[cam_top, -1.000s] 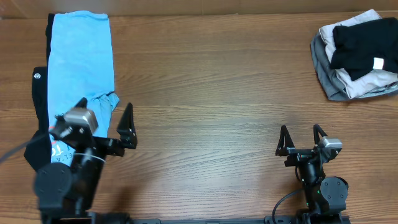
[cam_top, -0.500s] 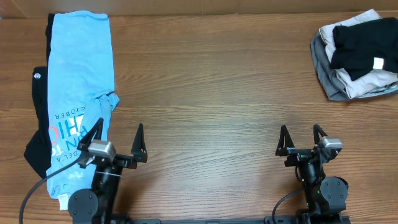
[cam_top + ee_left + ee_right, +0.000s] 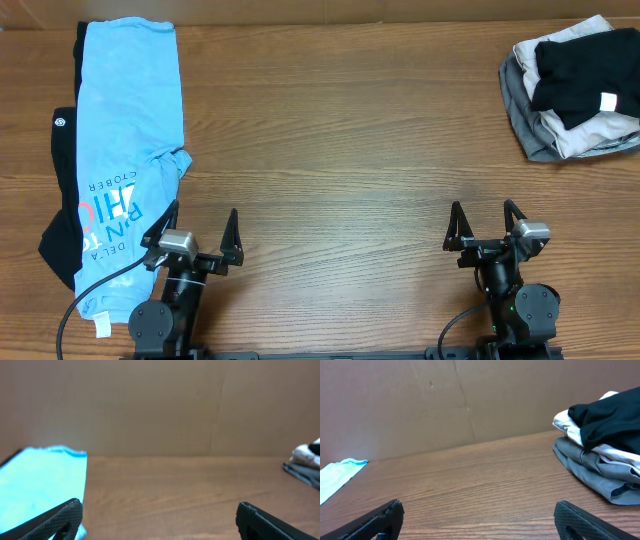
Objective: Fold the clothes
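The light blue tee [image 3: 125,150] lies long and flat on the left side of the tabletop [image 3: 340,140]. A pile of clothes [image 3: 575,95] sits in the far right corner. The left pincer [image 3: 197,238] and the right pincer [image 3: 483,222] are both spread apart and hold nothing.

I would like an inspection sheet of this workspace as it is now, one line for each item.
Surface: wooden table, bare in the middle.
Job's things: light blue tee lies lengthwise at the left, on a black garment; pile of garments, black, white and grey, at the far right corner.
Clutter: nothing seen.
Grippers: left gripper open, empty, beside the tee's near end; right gripper open, empty, over bare wood.
Cables: one black cable at each gripper.
Surroundings: plain brown wall behind the table.
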`<state>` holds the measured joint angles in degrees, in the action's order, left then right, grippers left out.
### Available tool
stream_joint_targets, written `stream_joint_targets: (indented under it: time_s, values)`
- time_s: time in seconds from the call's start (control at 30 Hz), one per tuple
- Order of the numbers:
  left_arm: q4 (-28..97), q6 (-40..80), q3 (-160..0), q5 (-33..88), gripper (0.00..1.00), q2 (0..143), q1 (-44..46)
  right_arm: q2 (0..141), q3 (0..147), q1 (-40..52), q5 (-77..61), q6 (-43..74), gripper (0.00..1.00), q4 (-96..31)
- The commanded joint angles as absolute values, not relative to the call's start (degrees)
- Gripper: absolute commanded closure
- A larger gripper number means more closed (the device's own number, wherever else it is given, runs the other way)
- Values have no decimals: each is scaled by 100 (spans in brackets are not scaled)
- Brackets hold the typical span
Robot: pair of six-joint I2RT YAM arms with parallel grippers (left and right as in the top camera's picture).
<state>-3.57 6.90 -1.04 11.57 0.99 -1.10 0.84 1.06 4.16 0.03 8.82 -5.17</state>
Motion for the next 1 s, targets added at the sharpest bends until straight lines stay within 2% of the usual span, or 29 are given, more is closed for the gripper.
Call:
stream_joint_targets:
  time_s: [0.0, 0.13, 0.97]
  values:
    - [-193, 637, -27, 1074, 0, 16, -75, 16, 47, 449, 38, 902, 0, -480]
    - [386, 646, -30, 1055, 0, 23, -73, 16, 47, 449, 36, 904, 0, -482]
    - [338, 642, -30, 1052, 0, 150, -73, 16, 47, 449, 36, 902, 0, -482]
